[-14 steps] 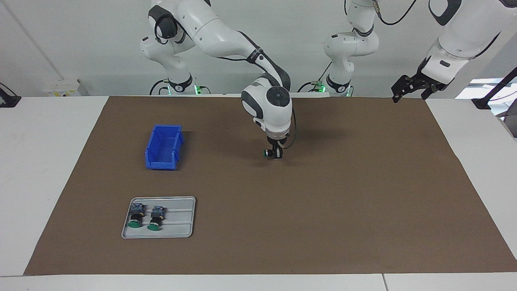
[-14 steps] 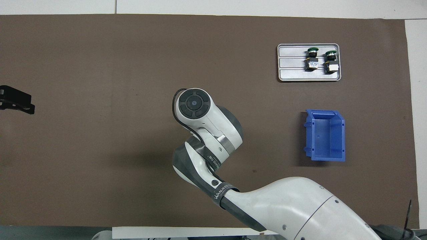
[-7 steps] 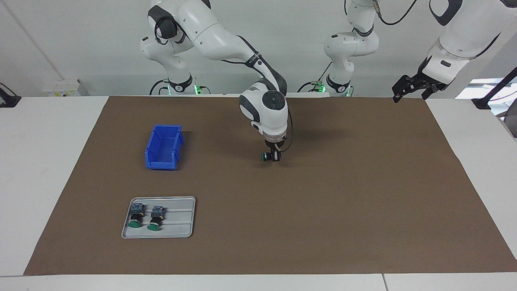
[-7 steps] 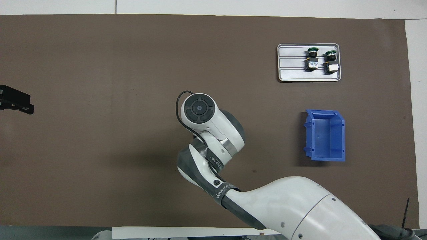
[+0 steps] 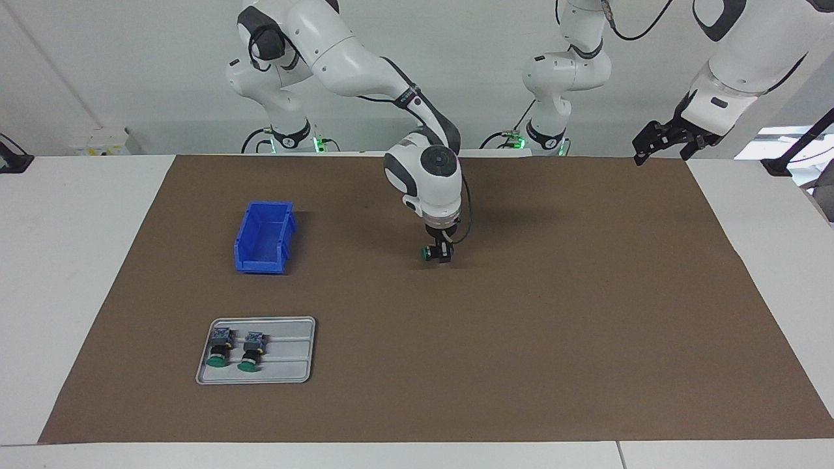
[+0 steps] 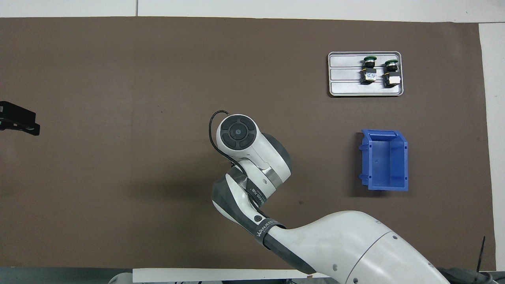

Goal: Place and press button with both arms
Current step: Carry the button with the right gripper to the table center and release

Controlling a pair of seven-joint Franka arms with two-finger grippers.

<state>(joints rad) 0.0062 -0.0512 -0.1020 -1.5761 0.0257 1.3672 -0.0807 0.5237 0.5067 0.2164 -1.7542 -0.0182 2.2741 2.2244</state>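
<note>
My right gripper (image 5: 440, 253) points straight down over the middle of the brown mat and is opening to let go of a green-capped button (image 5: 427, 252), lying on its side on the mat. In the overhead view the right arm's wrist (image 6: 236, 132) hides both gripper and button. My left gripper (image 5: 659, 144) waits raised over the left arm's end of the table; it also shows in the overhead view (image 6: 17, 118). Two more green-capped buttons (image 5: 219, 345) (image 5: 250, 350) lie side by side in the grey tray (image 5: 290, 365).
An empty blue bin (image 5: 264, 236) stands on the mat toward the right arm's end, nearer to the robots than the grey tray (image 6: 347, 88). The bin also shows in the overhead view (image 6: 384, 159). White table borders surround the mat.
My right gripper has come down with the button and drifted slightly toward the robots and the right arm's end. The left arm has not moved.
</note>
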